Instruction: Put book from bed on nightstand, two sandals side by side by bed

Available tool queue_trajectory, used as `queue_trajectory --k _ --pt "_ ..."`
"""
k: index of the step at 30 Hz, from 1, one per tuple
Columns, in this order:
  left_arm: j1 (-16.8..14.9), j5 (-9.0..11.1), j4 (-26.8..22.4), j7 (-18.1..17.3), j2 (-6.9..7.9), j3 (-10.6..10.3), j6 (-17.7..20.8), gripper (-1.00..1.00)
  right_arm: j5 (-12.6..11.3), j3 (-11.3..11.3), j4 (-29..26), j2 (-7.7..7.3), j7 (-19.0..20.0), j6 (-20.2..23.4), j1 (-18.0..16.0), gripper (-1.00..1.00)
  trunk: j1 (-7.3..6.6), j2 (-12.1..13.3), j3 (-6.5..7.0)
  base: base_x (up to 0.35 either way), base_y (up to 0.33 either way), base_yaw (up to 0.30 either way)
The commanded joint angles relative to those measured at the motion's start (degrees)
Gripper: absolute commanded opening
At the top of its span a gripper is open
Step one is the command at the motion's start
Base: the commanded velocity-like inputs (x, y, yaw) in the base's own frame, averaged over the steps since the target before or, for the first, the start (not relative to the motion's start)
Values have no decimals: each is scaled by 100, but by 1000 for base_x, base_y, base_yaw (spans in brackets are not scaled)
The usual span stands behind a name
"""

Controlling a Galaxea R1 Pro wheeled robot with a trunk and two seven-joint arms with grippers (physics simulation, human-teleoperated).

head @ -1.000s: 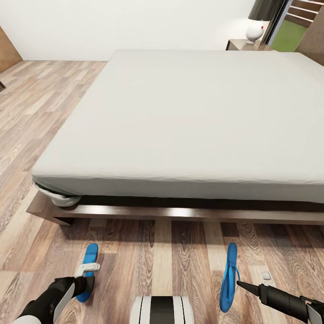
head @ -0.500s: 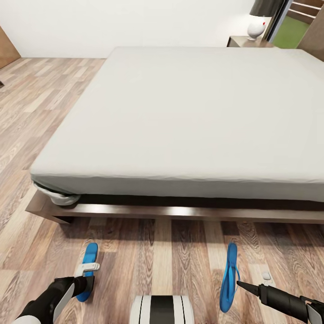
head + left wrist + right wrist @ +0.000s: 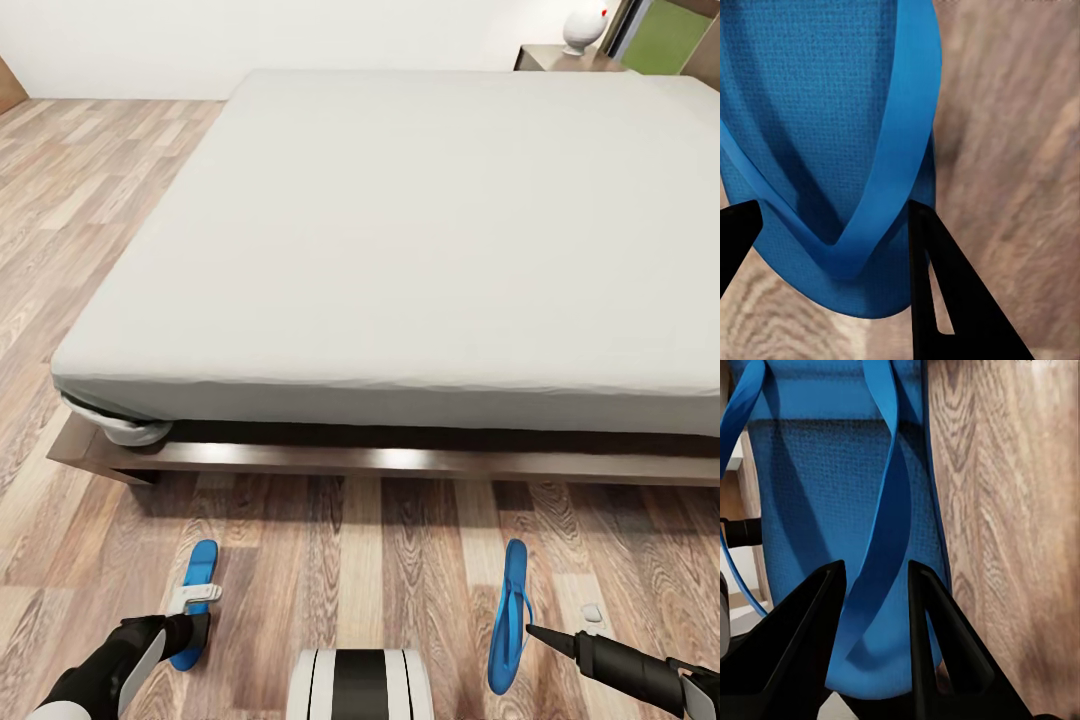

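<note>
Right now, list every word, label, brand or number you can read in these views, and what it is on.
None can be read: the sandal held by the right gripper, the sandal at the left gripper, the bed and the lamp carry no legible text.

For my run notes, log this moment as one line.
left gripper: at left sandal, grip unclear | right gripper: shut on right sandal, held on edge | bed: no book seen
</note>
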Motion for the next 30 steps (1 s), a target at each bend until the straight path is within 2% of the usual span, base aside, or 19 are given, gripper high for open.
queue_trajectory --k 1,16,19,21,30 --pt "0 55 -9 11 7 -29 29 -100 -10 6 1 -1 17 28 -2 -100 -1 -1 -3 0 0 0" --pt "0 55 -15 41 7 -36 -1 -100 -11 6 1 -1 21 29 -2 -100 -1 -1 -3 0 0 0" --pt "0 55 -15 544 1 -53 -262 -100 -11 6 1 -1 23 30 -2 -100 -1 -1 -3 0 0 0" --pt "0 59 -16 736 -6 -59 -314 -100 -10 6 1 -1 23 30 -2 -100 -1 -1 -3 0 0 0" --pt "0 64 -8 871 -10 -63 -349 -100 -10 6 1 -1 24 30 -2 -100 -1 -1 -3 0 0 0"
